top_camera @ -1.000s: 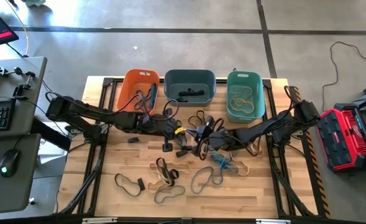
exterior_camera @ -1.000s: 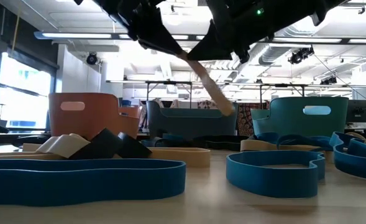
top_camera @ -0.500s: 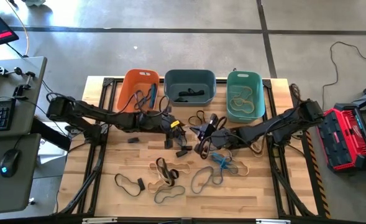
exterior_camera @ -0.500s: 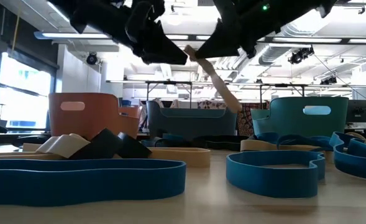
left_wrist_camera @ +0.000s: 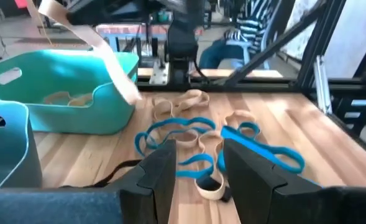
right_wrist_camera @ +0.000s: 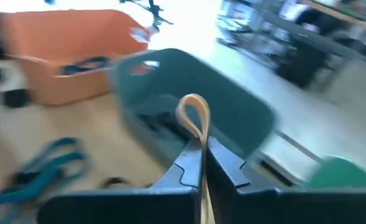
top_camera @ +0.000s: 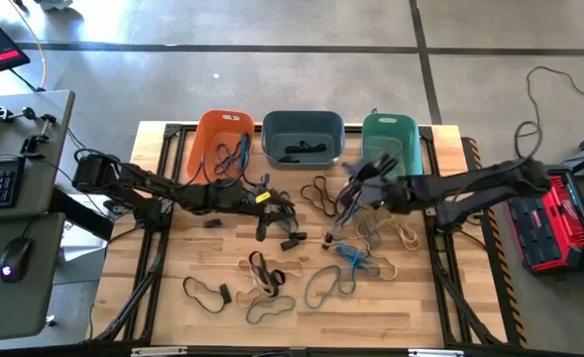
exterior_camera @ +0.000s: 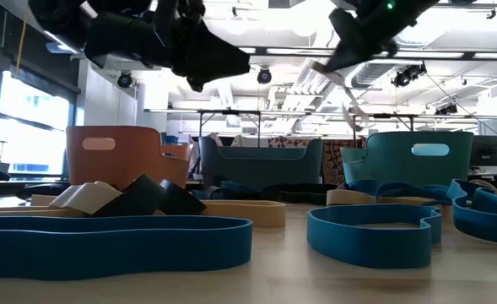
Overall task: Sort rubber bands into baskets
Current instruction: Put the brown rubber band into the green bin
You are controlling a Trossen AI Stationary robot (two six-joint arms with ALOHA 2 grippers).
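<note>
1. since a second ago the right gripper point(top_camera: 363, 178) has lifted and swung away from the middle of the table toward the teal basket point(top_camera: 392, 149), carrying a tan rubber band point(exterior_camera: 343, 89) that dangles below it
2. the left gripper point(top_camera: 272, 198) has stayed in place; its jaws stood narrower before and now stand parted with nothing between them
3. the right arm reaches in from the right edge, stretched low and nearly level across the table, its gripper raised in front of the teal basket's near wall; its fingers point(right_wrist_camera: 192, 163) are clenched on the tan band, whose loop pokes up between them
4. the left arm reaches in from the left edge, gripper raised off the wood near the table's middle, in front of the slate basket point(top_camera: 303, 138)
5. loose rubber bands point(top_camera: 272, 278) in blue, dark and tan lie scattered over the wooden table point(top_camera: 173, 307); a few already lie in each basket
</note>
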